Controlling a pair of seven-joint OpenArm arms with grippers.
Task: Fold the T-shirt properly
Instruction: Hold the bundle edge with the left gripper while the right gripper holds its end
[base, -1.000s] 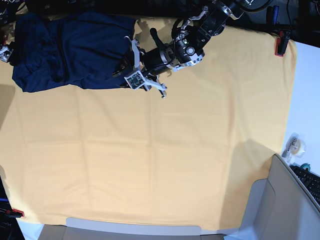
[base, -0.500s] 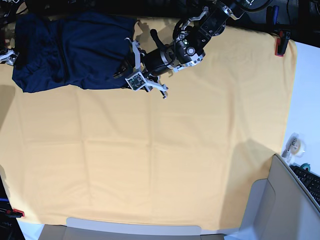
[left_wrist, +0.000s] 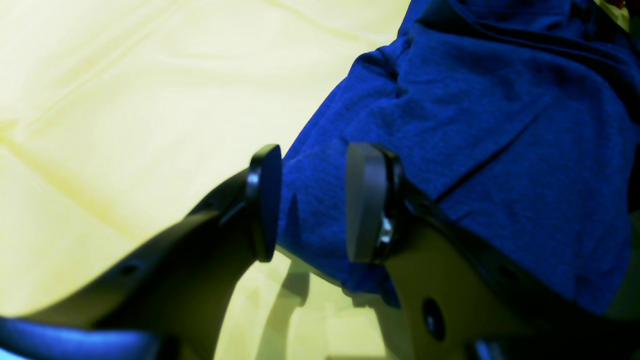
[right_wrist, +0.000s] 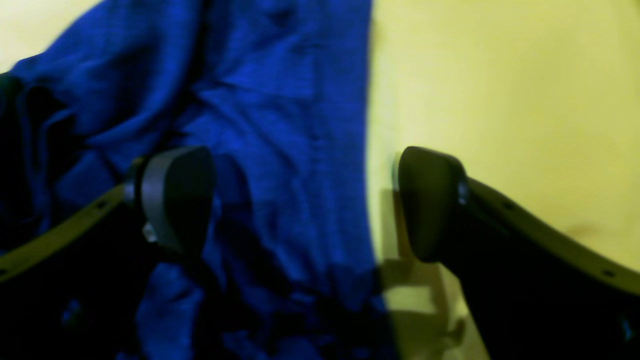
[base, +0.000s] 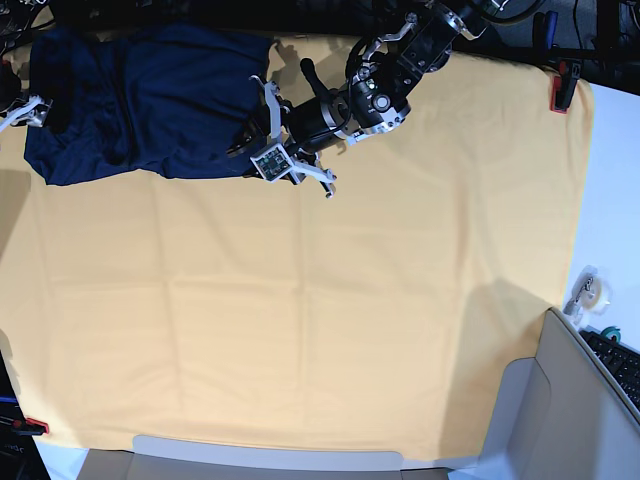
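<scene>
The dark navy T-shirt (base: 140, 95) lies crumpled at the far left of the yellow cloth (base: 320, 300). My left gripper (base: 243, 140) is at the shirt's right lower edge. In the left wrist view the left gripper (left_wrist: 312, 200) is open by a narrow gap, with the shirt's edge (left_wrist: 450, 125) lying between and behind its pads. My right gripper (base: 27, 108) is at the shirt's left edge. In the right wrist view the right gripper (right_wrist: 305, 200) is wide open, straddling the shirt's border (right_wrist: 280, 125) on the yellow cloth (right_wrist: 500, 75).
Red clamps (base: 562, 88) (base: 33, 426) pin the yellow cloth at its corners. A tape roll (base: 588, 292) and a keyboard (base: 622, 362) lie on the white table at the right. A grey seat-like shape (base: 560, 410) stands at the front right.
My right gripper has moved in from the left edge onto the shirt's left border. My left arm has stayed still. The shirt has hardly moved.
</scene>
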